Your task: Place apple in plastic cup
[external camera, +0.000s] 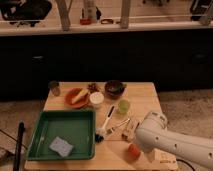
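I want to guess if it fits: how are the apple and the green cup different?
The apple is orange-red, the green cup pale green. The apple lies at the front edge of the table by the gripper; the green cup stands upright farther back. Both are small and sit on that table.

I see through one camera. It looks from high up, forward and down onto the light wooden surface (145,95), quite near. Dark cupboards (150,55) stand behind it. My white arm (172,144) comes in at the bottom right, and my pincer (142,152) is low by the surface's front edge.
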Controlling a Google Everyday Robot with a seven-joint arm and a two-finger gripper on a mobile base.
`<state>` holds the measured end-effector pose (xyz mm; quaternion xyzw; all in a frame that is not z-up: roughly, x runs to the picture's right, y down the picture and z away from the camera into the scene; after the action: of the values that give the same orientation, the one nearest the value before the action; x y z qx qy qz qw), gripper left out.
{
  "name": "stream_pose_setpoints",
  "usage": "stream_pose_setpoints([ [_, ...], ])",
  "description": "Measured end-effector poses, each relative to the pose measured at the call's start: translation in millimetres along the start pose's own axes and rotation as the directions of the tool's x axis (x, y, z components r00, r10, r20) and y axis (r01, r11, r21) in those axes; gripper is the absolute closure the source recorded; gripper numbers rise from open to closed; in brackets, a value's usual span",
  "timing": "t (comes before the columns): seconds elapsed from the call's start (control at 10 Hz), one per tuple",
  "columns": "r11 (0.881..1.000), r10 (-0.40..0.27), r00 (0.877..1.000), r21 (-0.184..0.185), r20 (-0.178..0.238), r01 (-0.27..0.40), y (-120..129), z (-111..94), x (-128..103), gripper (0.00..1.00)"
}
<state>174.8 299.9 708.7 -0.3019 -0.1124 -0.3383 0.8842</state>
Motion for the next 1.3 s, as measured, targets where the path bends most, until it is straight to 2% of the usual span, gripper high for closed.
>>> stream_pose_setpoints([
  [0.4, 1.0, -0.019, 0.999, 0.001, 0.046, 0.019, 0.5, 18.4, 0.4, 0.2],
  [0.5, 1.0, -0.017, 0.998, -0.004, 0.056, 0.017, 3.2, 24.5, 1.1, 0.24],
  [0.7, 1.0, -0.023, 0.997, -0.007, 0.069, 0.023, 4.3, 31.2, 1.5, 0.46],
  [0.8, 1.0, -0.022, 0.997, -0.007, 0.071, 0.023, 4.4, 31.3, 2.2, 0.51],
  [0.9, 1.0, -0.021, 0.997, -0.005, 0.075, 0.022, 4.4, 31.2, 3.5, 0.63],
  [1.0, 1.0, -0.022, 0.996, -0.006, 0.085, 0.023, 0.4, 28.9, 5.2, 0.84],
  [1.1, 1.0, -0.016, 0.995, -0.004, 0.096, 0.017, -1.3, 25.2, 8.1, 0.95],
  [1.3, 1.0, 0.001, 0.992, 0.012, 0.124, -0.003, -4.6, 15.8, 16.5, 1.0],
])
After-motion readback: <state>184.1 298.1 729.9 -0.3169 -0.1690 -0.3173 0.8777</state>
